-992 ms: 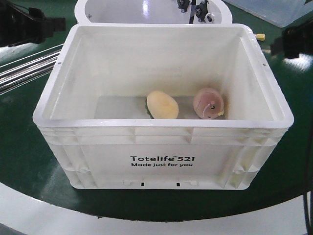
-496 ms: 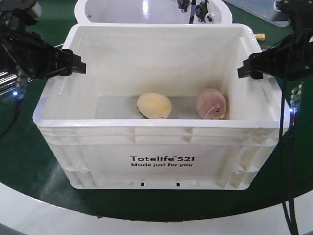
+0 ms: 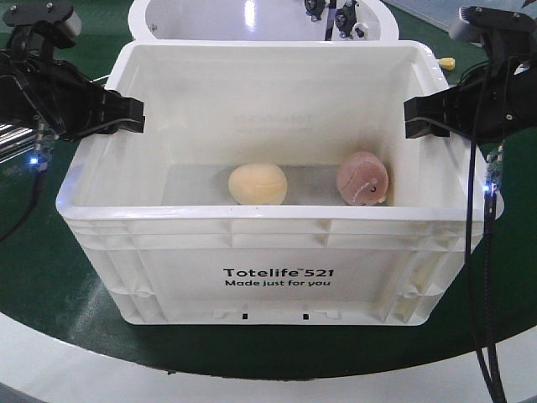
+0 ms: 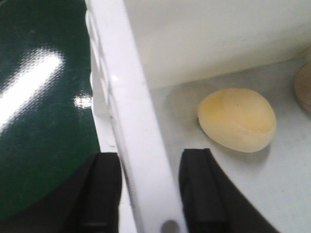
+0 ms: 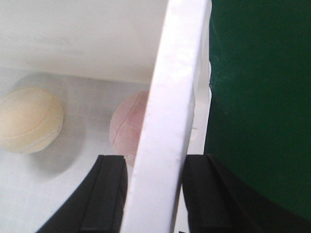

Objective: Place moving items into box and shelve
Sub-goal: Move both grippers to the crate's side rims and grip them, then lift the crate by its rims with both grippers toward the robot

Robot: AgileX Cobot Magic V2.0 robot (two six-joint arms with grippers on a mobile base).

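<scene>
1. Closest to us is one white box (image 3: 277, 243). It sits on the green table (image 3: 33, 277). Black words are on its front wall.
2. Two balls lie on the floor of the box. They do not touch each other.
3. The yellow ball (image 3: 258, 183) is near the middle of the floor. The pink ball (image 3: 362, 178) is on the right, close to the right wall.
4. There are two grippers, one at each side wall of the box.
5. The left gripper (image 3: 134, 114) sits over the top of the left wall. Its wrist view shows two black fingers (image 4: 199, 189). One is outside the wall and one is inside. Both look pressed against the wall, so this gripper is narrow and holds the box.
6. The yellow ball lies inside the box past the inner left finger. It is near that finger but does not touch it.
7. The right gripper (image 3: 413, 117) sits over the top of the right wall in the same way. Its two fingers (image 5: 109, 194) are tight on both sides of the wall, so it holds the box too.
8. The pink ball lies just past the inner right finger. The wall hides part of it in the right wrist view. The yellow ball is well away from this gripper.
9. Neither gripper touches a ball.
10. Behind the box stands one round white tub (image 3: 210, 21).
11. Far back on the right, one small yellow thing (image 3: 447, 63) lies on the table. It is too small to tell what it is.
</scene>
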